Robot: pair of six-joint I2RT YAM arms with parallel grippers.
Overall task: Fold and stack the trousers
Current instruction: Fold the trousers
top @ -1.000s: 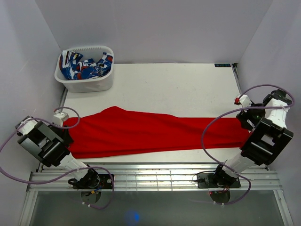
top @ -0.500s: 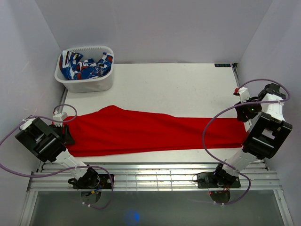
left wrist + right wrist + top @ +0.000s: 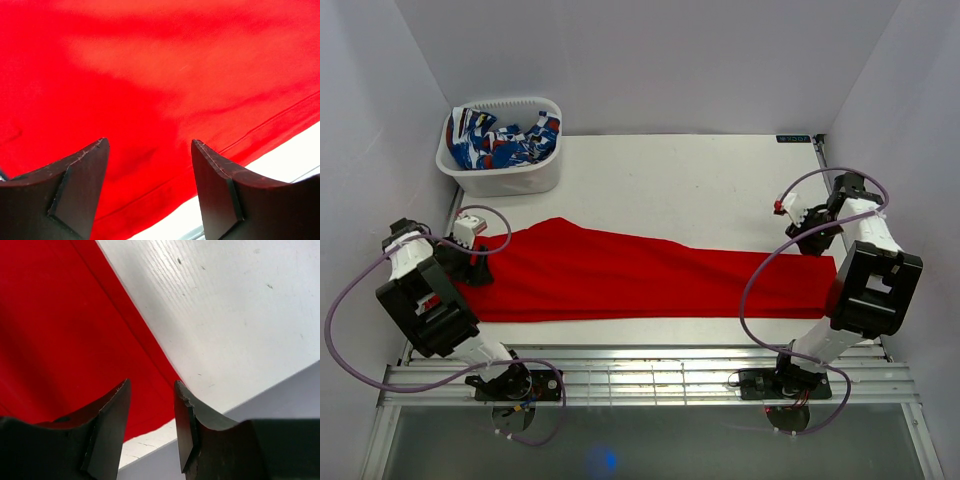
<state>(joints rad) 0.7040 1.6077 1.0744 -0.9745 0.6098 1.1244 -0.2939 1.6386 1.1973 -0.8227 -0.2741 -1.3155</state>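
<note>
The bright red trousers [image 3: 640,275] lie flat in a long band across the white table [image 3: 690,185], from the left edge to the right edge. My left gripper [image 3: 485,258] is open and empty, just above their left end. In the left wrist view its dark fingers [image 3: 80,185] frame red cloth [image 3: 160,75] and the hem by the table edge. My right gripper [image 3: 810,238] is closing and empty, over the far edge of the right end. In the right wrist view the cloth [image 3: 55,325] fills the left and bare table [image 3: 225,305] the right.
A white basket [image 3: 500,170] holding blue-white-red patterned cloth [image 3: 505,140] stands at the back left corner. Grey walls close in the left, back and right sides. A metal rail [image 3: 650,375] runs along the near edge by the arm bases.
Both grippers have moved from the trousers' ends toward the far side and inward. The trousers now lie flatter and straighter along their near edge.
</note>
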